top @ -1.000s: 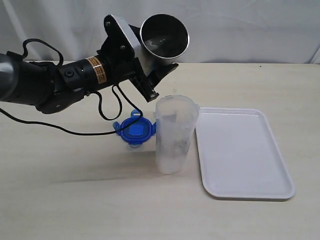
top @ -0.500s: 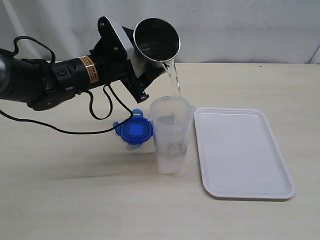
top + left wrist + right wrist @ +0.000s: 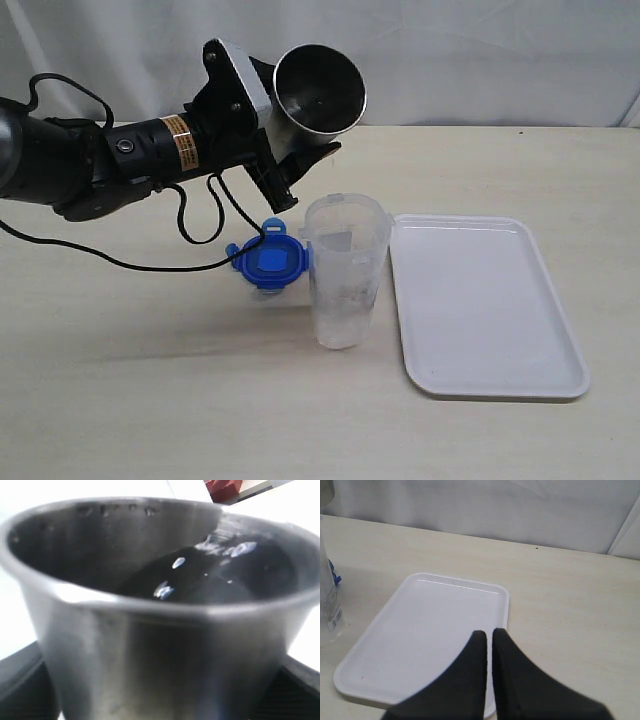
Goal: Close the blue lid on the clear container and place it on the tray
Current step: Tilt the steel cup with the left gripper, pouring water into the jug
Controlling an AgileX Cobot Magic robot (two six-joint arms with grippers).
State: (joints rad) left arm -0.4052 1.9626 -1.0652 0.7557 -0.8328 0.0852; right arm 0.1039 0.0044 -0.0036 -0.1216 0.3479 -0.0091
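The clear container (image 3: 345,270) stands upright and uncovered on the table, with a little water at its bottom, just left of the white tray (image 3: 490,300). The blue lid (image 3: 270,262) lies flat on the table, touching the container's left side. My left gripper (image 3: 298,135) is shut on a shiny steel cup (image 3: 320,88), held tilted above and slightly left of the container's mouth. That cup (image 3: 160,605) fills the left wrist view. My right gripper (image 3: 490,632) is shut and holds nothing, hovering in front of the tray (image 3: 430,620). The container's edge (image 3: 326,605) shows beside it.
A black cable (image 3: 190,235) from the left arm loops down in front of the lid. White curtains hang behind the table. Bare tabletop lies in front of and to the right of the tray.
Half a second ago water streamed from the steel cup into the container. The stream has stopped and the cup has tipped back slightly. The right gripper's earlier position is not shown.
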